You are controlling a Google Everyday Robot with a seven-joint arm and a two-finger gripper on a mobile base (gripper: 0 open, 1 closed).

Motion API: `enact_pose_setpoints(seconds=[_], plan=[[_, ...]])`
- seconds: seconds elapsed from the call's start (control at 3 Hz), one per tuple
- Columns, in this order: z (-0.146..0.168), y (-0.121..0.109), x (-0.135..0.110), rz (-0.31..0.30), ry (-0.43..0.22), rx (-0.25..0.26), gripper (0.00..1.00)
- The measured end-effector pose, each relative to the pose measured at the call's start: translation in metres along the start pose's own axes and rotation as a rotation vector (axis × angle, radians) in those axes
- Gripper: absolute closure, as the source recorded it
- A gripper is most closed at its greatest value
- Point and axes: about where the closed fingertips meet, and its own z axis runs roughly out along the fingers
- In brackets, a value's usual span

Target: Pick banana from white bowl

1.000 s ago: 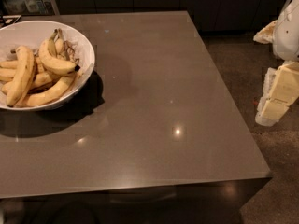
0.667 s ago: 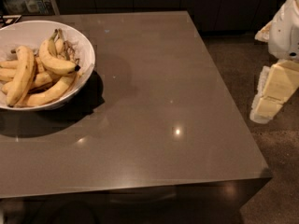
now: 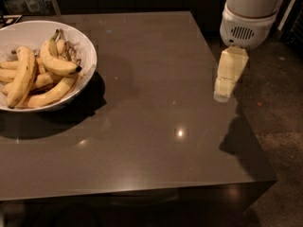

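I am on the approach: the gripper [image 3: 223, 91] hangs over the table's [image 3: 156, 79] right edge, parted or closed I cannot tell, and must next reach left to the banana [image 3: 56, 63] lying topmost in the white bowl [image 3: 33, 31], well apart.

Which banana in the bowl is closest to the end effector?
The thick curved banana on top, dark tip pointing right; the others sit beneath or left of it. End effector hangs over the table's right edge.

You will see the cream-coloured blocky gripper [image 3: 222, 94] has swung in from the frame's right edge to the upper right. It now hangs over the right edge of the smooth dark grey table [image 3: 156, 103], and a dark shadow [image 3: 236, 138] has appeared there.
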Motion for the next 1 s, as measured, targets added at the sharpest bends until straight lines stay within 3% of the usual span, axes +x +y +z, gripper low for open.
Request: enact_pose_setpoints(seconds=[0.67, 1.0], plan=[[-0.005, -0.004, -0.027, -0.014, -0.059, 0.022, 0.00], [-0.034, 0.001, -0.051, -0.005, -0.112, 0.010, 0.00]])
